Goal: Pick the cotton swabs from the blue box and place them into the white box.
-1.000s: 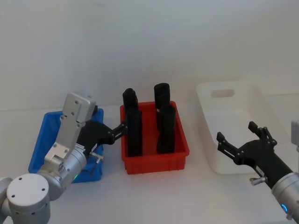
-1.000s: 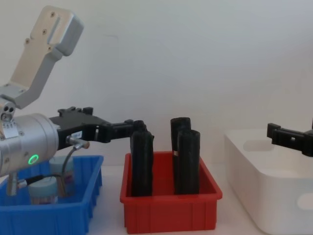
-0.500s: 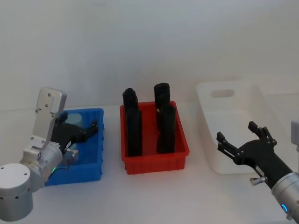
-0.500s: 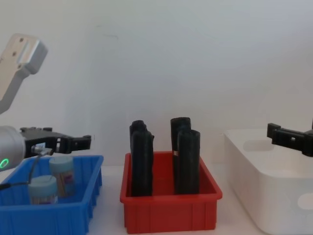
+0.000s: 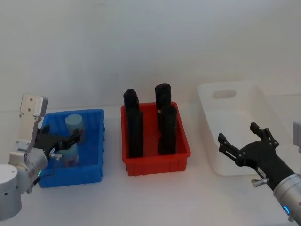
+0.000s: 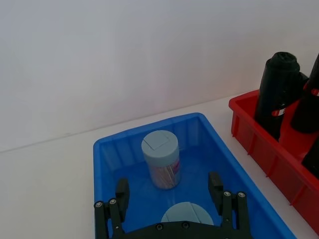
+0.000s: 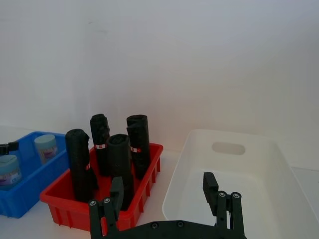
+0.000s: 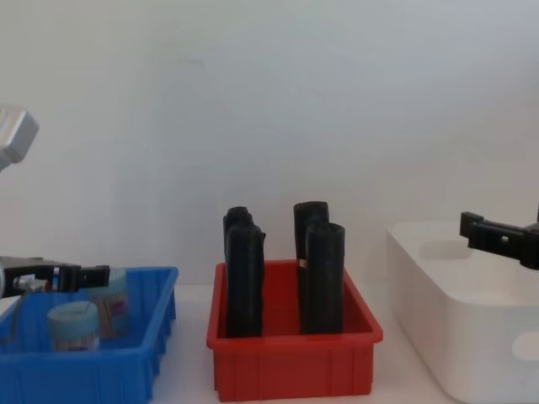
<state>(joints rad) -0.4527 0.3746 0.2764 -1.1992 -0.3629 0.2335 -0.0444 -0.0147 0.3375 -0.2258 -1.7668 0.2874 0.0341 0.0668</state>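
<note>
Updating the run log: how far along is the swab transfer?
Done: nothing; the white box holds no jars. In hand: the open left gripper hovers above the near cotton swab jar in the blue box, not gripping. Left: grasp, carry, release; then the second jar. The right gripper is open by the white box.

Plain blue on blue box [image 5: 75, 178]; pale blue lids, clear walls, pinkish-orange label on cotton swabs [image 6: 161, 159]. Red on bin [image 5: 155, 165]; black on cylinders [image 5: 135, 134], small red-white tags [image 6: 276, 112]. Plain white on white box [image 8: 438, 337], counter [image 5: 155, 202]. Black on left pincer [image 6: 168, 184], right pincer [image 7: 163, 181].
</note>
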